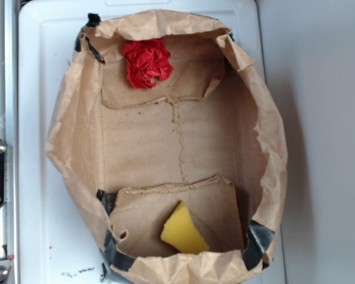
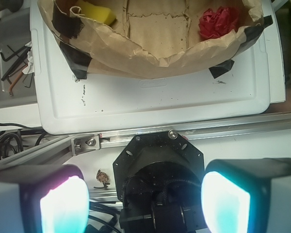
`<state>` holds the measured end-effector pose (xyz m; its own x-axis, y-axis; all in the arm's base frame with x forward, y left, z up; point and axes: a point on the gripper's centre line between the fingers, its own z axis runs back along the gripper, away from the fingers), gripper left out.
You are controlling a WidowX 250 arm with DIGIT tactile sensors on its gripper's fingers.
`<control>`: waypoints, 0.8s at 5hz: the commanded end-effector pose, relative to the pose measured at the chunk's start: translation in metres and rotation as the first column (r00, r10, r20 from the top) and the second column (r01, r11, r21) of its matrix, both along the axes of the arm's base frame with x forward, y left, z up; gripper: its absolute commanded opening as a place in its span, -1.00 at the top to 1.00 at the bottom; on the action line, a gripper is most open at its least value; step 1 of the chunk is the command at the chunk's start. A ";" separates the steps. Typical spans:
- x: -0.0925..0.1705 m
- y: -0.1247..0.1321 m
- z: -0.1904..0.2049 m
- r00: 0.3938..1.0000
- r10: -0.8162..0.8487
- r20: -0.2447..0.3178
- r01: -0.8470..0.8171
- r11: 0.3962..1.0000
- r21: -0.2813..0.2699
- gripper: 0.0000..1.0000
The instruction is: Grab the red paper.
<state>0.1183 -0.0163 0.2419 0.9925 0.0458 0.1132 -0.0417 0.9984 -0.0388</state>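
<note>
- Exterior: red paper (image 1: 147,62) sits at the far end of an opened brown bag (image 1: 71,136), on its floor near the back wall. Yellow sponge (image 1: 183,231) at the near end, well apart from it. No arm visible here.
- Exterior: bag lies on a white tray (image 1: 41,59); metal rail (image 1: 0,71) along the left edge, pale table beyond.
- Wrist: gripper (image 2: 145,204) spread wide, nothing between the pads (image 2: 63,206). It's back over the robot base, well apart from the bag.
- Wrist: red paper top right inside the bag; sponge top left.
- Step, as I judge it: approach not begun. Next: travel over the bag rim, descend onto the wad, close.
- Wrist: cables (image 2: 9,56) left; hex keys apart from them, in the grey tray at upper left.
</note>
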 end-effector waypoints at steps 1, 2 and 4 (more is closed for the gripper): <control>0.000 0.000 0.000 1.000 0.000 0.000 0.000 1.000 0.000 -1.00; 0.026 -0.011 -0.008 0.998 0.054 0.012 -0.054 0.999 -0.007 -1.00; 0.061 -0.007 -0.030 0.990 0.090 0.113 -0.086 0.995 -0.042 -1.00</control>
